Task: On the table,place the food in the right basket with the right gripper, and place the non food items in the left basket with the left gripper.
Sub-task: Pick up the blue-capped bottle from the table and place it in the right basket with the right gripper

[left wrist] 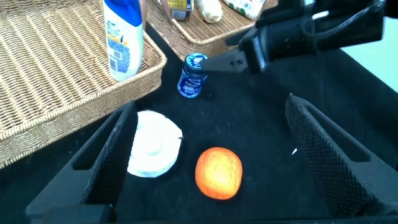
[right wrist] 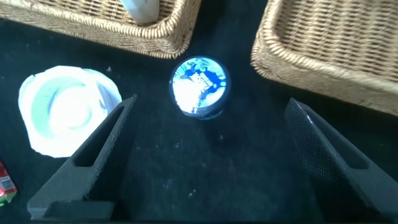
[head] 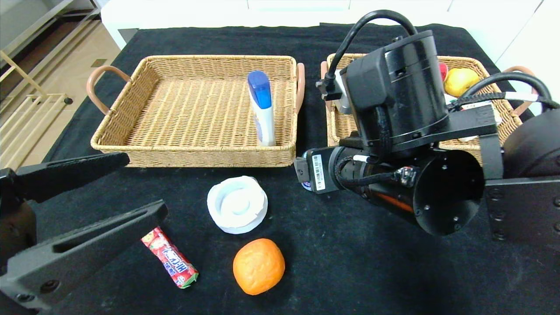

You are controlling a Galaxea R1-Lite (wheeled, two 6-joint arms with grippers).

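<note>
On the black table lie an orange [head: 258,266], a red candy pack [head: 170,263], a white round lid [head: 237,204] and a small blue can [right wrist: 200,86]. The left basket [head: 192,151] holds a white bottle with a blue cap [head: 262,107]. A yellow fruit [head: 459,81] sits in the right basket [head: 481,65]. My left gripper [head: 146,183] hovers open at the front left, with the orange [left wrist: 219,173] and the lid [left wrist: 154,144] off to its right. Open as well, my right gripper [right wrist: 210,124] hangs just above the blue can [left wrist: 193,76], between the baskets' front corners.
The right arm's wrist [head: 393,109] covers much of the right basket and the can in the head view. The table's far edge meets a white wall. A wooden rack [head: 26,100] stands off the table's left side.
</note>
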